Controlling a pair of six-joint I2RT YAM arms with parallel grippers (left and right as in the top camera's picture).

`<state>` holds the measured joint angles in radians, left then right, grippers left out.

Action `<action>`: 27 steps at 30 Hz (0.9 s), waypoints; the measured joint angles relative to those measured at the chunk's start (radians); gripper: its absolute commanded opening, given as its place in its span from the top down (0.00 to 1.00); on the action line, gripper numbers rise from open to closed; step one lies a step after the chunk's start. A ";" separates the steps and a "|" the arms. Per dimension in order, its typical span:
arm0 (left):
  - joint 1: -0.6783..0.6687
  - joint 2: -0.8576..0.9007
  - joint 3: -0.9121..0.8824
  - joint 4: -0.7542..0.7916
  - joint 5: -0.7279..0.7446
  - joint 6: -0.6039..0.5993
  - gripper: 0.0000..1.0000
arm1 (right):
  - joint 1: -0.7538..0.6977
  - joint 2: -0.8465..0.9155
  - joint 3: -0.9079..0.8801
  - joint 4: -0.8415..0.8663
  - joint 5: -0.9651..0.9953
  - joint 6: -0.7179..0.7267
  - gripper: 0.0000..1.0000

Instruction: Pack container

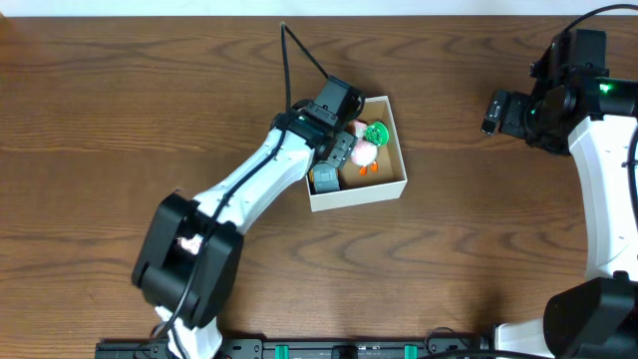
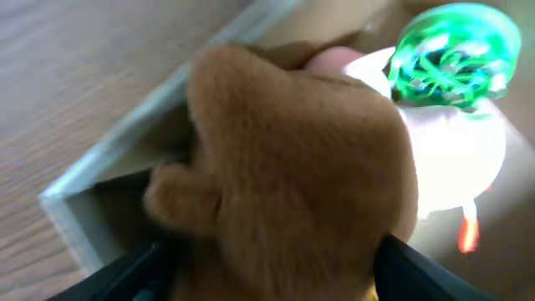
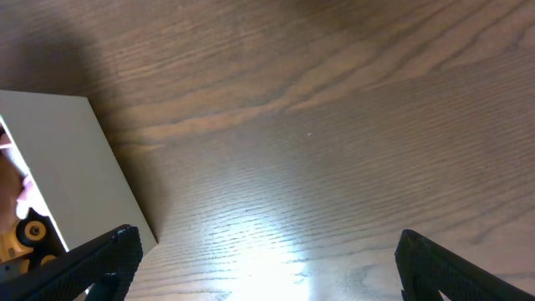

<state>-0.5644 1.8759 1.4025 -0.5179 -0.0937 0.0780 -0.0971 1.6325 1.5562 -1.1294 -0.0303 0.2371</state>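
Overhead straight down, only left wrist close to container [image 1: 359, 197]

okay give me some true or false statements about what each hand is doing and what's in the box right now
1. The left hand has a brown plush toy between its fingers. True.
2. The right hand is holding a toy. False: its fingers are apart, with only the bare wooden table between them.
3. The container has nothing in it. False: a green-and-white toy lies inside.
4. The right hand is off to one side of the container, not above it. True.
5. The left hand is far from the container. False: it is over the container's corner with the plush toy.
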 measured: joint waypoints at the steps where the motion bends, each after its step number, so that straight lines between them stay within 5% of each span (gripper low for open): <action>1: 0.000 -0.025 -0.003 -0.002 -0.003 0.001 0.20 | 0.000 0.000 0.000 0.000 0.000 0.000 0.01; 11: -0.017 -0.208 -0.004 0.002 -0.019 0.000 0.17 | 0.000 0.000 0.000 0.000 0.000 0.000 0.01; 13: -0.030 -0.200 -0.004 0.001 -0.019 0.000 0.27 | 0.000 0.000 0.000 0.000 0.000 0.000 0.01; 14: -0.037 -0.194 -0.004 0.001 -0.019 -0.001 0.41 | 0.000 0.000 0.000 0.000 0.000 0.000 0.01; 15: -0.044 -0.186 -0.004 0.001 -0.019 -0.003 0.66 | 0.000 0.000 0.000 0.000 0.000 0.000 0.01; 17: -0.055 -0.168 -0.004 0.000 -0.019 -0.001 0.90 | 0.000 0.000 0.000 0.000 0.000 0.000 0.01; 27: -0.048 -0.016 -0.004 0.053 -0.019 0.001 0.94 | 0.000 0.000 0.000 0.000 0.000 0.000 0.01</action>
<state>-0.6125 1.8595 1.3983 -0.4648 -0.1123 0.0788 -0.0971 1.6325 1.5562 -1.1297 -0.0303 0.2371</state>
